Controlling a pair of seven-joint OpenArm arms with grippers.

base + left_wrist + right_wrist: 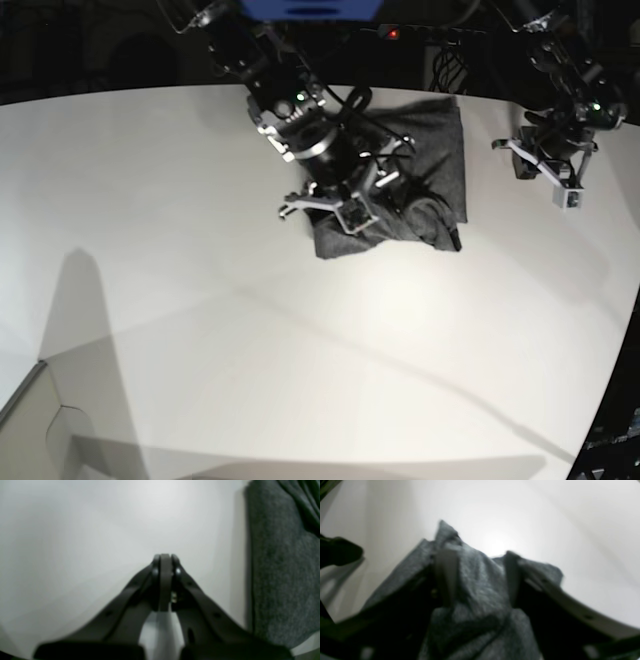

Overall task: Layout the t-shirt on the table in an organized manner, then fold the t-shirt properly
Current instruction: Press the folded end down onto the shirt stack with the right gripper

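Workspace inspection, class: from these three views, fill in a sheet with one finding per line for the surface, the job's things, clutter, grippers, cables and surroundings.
Surface: the white table is bare and smooth, with shadows at the near left.
Job's things: the t-shirt lies bunched at the far side, partly folded over, not flat.
Clutter: nothing seen.
Grippers: the left gripper is shut and empty over bare table beside the shirt; the right gripper has its jaws apart and is empty above the shirt.
Cables: dark cables hang behind the table's far edge.
Surroundings: dark background; blue housing at top.
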